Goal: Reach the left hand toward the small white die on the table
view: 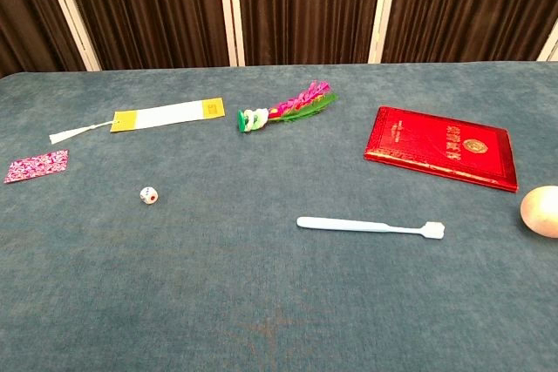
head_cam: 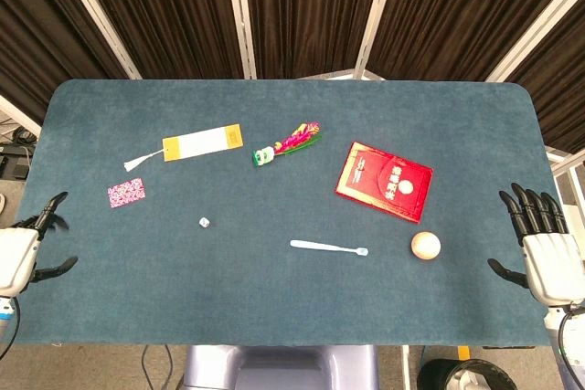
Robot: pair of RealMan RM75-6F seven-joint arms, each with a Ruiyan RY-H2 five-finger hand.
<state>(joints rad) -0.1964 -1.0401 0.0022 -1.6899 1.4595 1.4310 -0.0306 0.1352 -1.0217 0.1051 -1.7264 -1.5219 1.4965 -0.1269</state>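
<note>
- Die [head_cam: 205, 222]: small, white, on the blue table [head_cam: 274, 299], left of centre; red and dark pips visible in chest view [view: 149, 195]. Nothing touches it.
- Left hand [head_cam: 20, 251]: at the table's left edge, well apart from the die. Fingers spread, holding nothing. Seen only in head view.
- Right hand [head_cam: 541, 244]: at the right edge, fingers spread and pointing up the frame, holding nothing. Also absent from chest view.
- Pink card [head_cam: 126, 192]: left of the die and a little farther back.
- Bookmark [head_cam: 201, 143]: white and yellow, with a tassel, behind the die.
- Feather toy [head_cam: 288, 144]: pink and green, mid-table at the back.
- Red booklet [head_cam: 384, 181]: right of centre, closed, lying flat.
- Toothbrush [head_cam: 329, 247]: pale, lying flat right of the die, head pointing right.
- Egg [head_cam: 425, 245]: just beyond the brush head, apart from it, near the booklet's front corner.
</note>
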